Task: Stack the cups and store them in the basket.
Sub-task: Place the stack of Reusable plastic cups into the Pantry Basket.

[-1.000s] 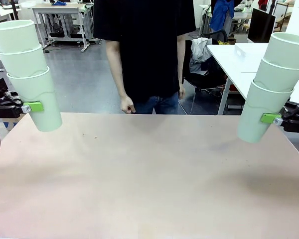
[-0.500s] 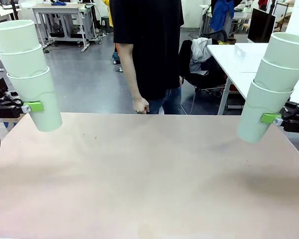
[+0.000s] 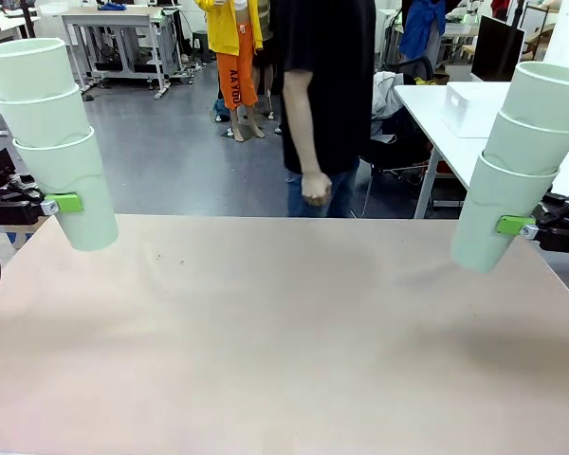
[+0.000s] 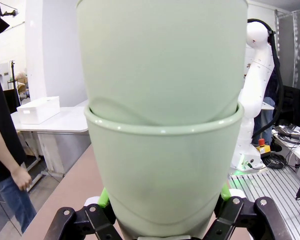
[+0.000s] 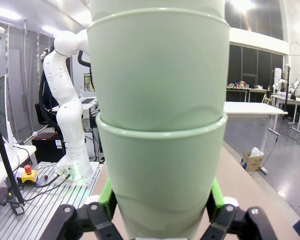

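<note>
The left gripper (image 3: 68, 204) reaches in level over the table's (image 3: 284, 332) left edge, jaws closed on the lowest of three nested cups (image 3: 49, 133), tilted, off the surface. The right gripper (image 3: 508, 226) grips a second stack (image 3: 523, 156) of three likewise. Beyond, a person's hand (image 3: 315, 187) hangs fisted; farther, a white bin (image 3: 469, 106), perhaps the basket.

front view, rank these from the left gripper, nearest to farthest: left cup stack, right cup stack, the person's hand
1. left cup stack, held in the left gripper, left edge
2. person's hand, far side, middle
3. right cup stack, right edge
</note>
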Controlling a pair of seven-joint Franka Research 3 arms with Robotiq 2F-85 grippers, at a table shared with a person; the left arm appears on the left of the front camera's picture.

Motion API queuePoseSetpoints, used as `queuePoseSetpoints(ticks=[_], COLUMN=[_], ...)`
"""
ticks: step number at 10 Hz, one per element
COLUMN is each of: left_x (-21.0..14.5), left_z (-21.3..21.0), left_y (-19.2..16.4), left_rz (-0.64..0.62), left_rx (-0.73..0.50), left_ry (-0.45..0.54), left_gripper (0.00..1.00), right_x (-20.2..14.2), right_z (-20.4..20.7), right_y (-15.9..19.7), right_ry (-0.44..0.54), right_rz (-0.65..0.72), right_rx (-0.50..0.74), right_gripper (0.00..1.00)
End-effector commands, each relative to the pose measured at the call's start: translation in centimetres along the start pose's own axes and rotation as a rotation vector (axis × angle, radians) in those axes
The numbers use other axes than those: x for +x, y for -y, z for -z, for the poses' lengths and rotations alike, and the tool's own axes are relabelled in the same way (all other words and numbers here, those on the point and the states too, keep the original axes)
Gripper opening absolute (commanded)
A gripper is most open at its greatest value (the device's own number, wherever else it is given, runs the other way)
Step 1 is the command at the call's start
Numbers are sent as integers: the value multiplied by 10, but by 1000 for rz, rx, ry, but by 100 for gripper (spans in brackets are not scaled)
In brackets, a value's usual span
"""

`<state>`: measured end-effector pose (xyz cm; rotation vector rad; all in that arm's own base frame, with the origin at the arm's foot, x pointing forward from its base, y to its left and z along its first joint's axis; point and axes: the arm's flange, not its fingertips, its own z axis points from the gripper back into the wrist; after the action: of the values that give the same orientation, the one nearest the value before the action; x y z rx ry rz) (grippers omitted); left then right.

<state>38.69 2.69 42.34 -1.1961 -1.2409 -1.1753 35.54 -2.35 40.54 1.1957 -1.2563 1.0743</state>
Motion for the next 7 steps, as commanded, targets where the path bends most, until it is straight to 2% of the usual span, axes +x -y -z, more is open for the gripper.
queuePoseSetpoints(ticks=[1,7], left_x=[3,3], left_z=[1,1], left_y=[1,1], left_rz=[9,9], left_rx=[-2,-2], left_ry=[10,10], left_gripper=[87,87], right_x=[3,3], right_z=[-1,-1], right_y=[-1,-1], right_ry=[6,6], right_rz=[-9,-9], right_rx=[1,1], right_gripper=[86,86])
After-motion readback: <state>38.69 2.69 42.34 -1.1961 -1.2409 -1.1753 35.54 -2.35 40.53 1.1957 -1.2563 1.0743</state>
